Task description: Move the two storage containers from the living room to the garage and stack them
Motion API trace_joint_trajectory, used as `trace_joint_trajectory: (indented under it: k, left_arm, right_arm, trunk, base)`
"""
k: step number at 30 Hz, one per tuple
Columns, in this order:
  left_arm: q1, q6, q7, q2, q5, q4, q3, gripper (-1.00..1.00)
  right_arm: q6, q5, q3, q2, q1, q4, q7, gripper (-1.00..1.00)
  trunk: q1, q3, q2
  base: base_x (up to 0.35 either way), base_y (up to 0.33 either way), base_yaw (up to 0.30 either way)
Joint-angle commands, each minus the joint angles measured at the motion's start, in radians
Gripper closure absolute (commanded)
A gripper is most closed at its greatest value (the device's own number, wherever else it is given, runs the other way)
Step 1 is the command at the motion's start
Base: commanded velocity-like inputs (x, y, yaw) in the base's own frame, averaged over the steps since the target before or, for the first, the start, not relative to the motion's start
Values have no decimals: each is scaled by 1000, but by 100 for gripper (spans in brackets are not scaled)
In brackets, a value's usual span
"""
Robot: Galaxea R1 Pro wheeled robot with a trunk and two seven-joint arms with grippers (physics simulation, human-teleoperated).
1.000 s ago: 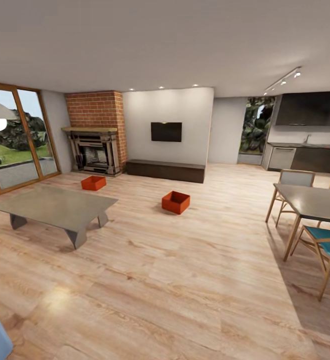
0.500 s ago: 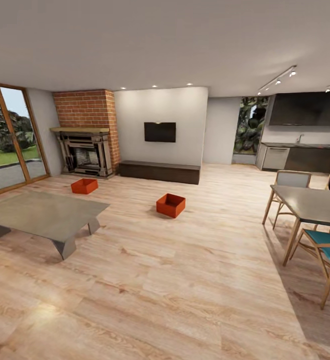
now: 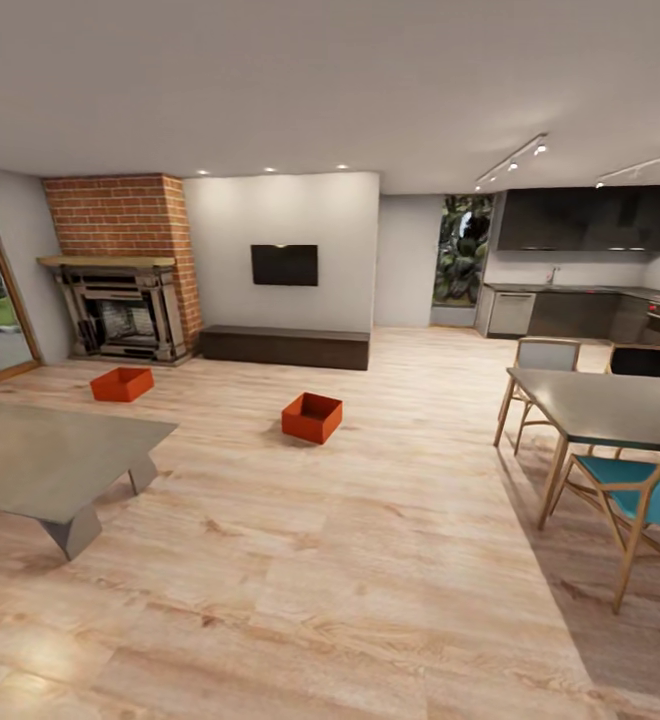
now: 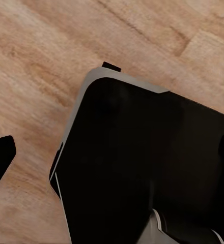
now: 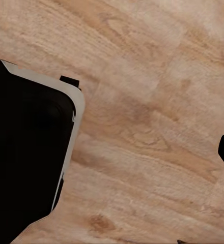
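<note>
— Orange-red, both of them: the two storage containers sit on the light plank floor (image 3: 370,560) of the living room, well apart from each other

— Where exactly?

— One storage container (image 3: 122,384) lies near the brick fireplace (image 3: 122,310); the other storage container (image 3: 311,417) rests further out on the planks, in front of the long dark low cabinet (image 3: 283,347) under the wall screen (image 3: 284,265). Both stand open side up

— What else is around?

— A grey low table (image 3: 55,460) at the left, a dining table (image 3: 610,408) with a teal chair (image 3: 638,500) at the right, and a dark kitchen (image 3: 590,280) behind it

— And the hands?

— Each wrist view looks down on wood planks and the robot's black base (image 4: 152,168). A dark tip shows at the edge of each view, too little to judge, so I cannot tell whether either hand is released or clenched
</note>
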Motion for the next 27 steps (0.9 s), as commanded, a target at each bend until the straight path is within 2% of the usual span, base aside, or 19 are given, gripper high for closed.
trace_joint_trajectory:
  k: [1, 15, 27]
  left_arm:
    - [0, -2, 1, 0, 1, 0, 2, -100]
    - [0, 0, 1, 3, 4, 0, 3, -100]
    - [0, 0, 1, 1, 4, 1, 3, -100]
  right_arm:
    - [-4, 5, 4, 0, -1, 3, -4, -100]
    - [-3, 7, 6, -1, 0, 3, -5, -100]
    - [-3, 7, 6, -1, -1, 3, -4, -100]
  trunk:
    - [1, 0, 0]
    - [1, 0, 0]
    - [1, 0, 0]
  base:
    - [324, 56, -33]
    - [324, 106, -3]
    - [320, 171, 0]
